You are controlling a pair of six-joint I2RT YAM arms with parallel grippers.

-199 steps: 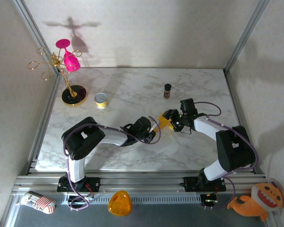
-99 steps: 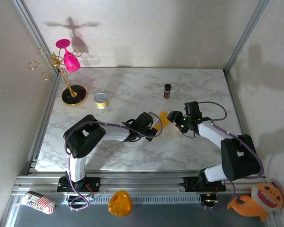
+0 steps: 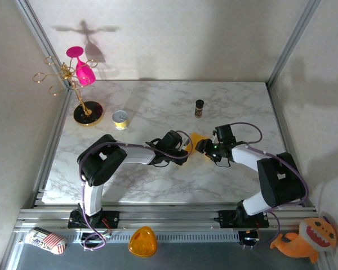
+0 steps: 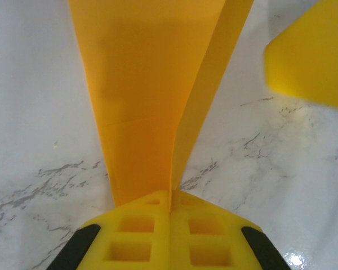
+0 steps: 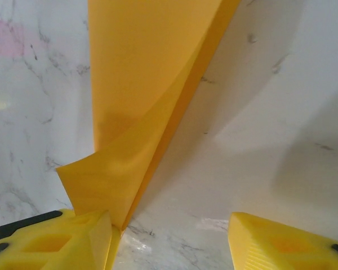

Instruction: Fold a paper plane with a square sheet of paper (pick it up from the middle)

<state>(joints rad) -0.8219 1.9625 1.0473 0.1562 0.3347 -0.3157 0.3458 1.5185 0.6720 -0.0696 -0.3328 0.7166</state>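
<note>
The square sheet of paper, creased into a folded wedge, sat near the middle of the top view over the marble table, between the two grippers. The left gripper reached it from the left. In the left wrist view its yellow fingers were pressed flat together at the bottom edge, pinching the narrow end of the paper, which widened toward the top of the frame. The right gripper met it from the right. In the right wrist view its jaws stood wide apart, with one finger at lower left touching the paper's loose flap and the other at lower right well clear of it.

A small yellow tin stood left of centre; its contents could not be told. A dark bottle stood capped above centre, its fill too small to read. A pink glass hung tilted on the gold rack at upper left.
</note>
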